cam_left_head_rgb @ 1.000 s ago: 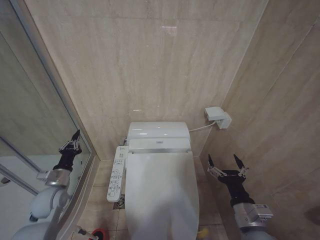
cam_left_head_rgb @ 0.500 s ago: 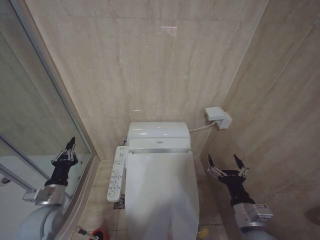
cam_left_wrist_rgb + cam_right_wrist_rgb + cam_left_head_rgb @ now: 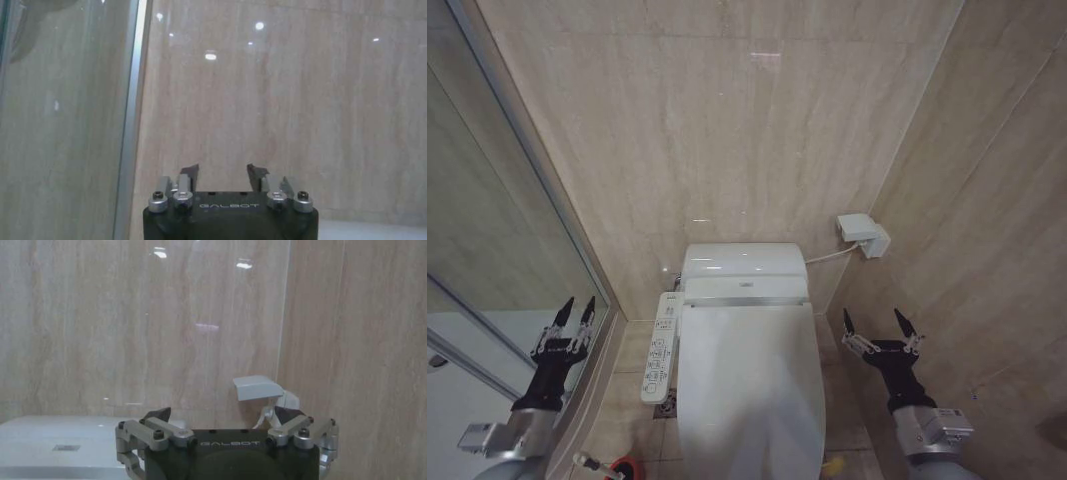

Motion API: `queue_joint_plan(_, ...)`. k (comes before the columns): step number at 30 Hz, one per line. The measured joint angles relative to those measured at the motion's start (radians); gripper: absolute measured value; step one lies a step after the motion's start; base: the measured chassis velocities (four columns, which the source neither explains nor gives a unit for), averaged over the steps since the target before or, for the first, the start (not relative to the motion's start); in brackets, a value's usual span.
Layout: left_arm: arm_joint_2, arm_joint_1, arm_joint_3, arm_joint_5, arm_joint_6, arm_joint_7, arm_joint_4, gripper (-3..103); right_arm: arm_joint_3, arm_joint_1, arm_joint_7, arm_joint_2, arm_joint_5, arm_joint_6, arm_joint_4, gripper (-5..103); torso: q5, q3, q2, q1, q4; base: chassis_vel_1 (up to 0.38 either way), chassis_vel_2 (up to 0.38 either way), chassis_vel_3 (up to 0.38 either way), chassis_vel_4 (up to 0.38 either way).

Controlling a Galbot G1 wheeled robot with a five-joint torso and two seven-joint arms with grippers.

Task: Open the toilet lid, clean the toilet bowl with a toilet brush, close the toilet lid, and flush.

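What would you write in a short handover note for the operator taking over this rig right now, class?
Left end effector: open, holding nothing, raised beside the glass shower panel, left of the toilet.
Right end effector: open, holding nothing, raised right of the toilet, near the side wall.
Toilet lid: shut over the bowl.
Toilet brush: on the floor at lower left, in its red holder.
Done: nothing visible.
Left: open lid, brush bowl, close lid, flush.

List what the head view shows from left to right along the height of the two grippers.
Glass shower panel → left gripper, open → side control panel → closed toilet lid → right gripper, open → right-hand tiled wall.
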Motion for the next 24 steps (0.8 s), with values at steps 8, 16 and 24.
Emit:
queue_joint_plan(8,-0.025,0.071,0.010,-0.044,0.007,0.016,-0.066,64,0.000,0.000,0.000,0.000,0.000,0.000,0.000,100,0.0001,0.000,0.000,0.000,0.0000,0.000,0.000,0.000,0.000)
queue_joint_plan(16,-0.045,0.109,0.003,-0.049,0.015,0.010,-0.090,91,0.000,0.000,0.000,0.000,0.000,0.000,0.000,100,0.0000,0.000,0.000,0.000,-0.0001,0.000,0.000,0.000,0.000)
queue_joint_plan(24,-0.058,0.157,-0.016,-0.061,0.017,-0.020,-0.128,100,0.000,0.000,0.000,0.000,0.000,0.000,0.000,100,0.0000,0.000,0.000,0.000,0.0000,0.000,0.000,0.000,0.000)
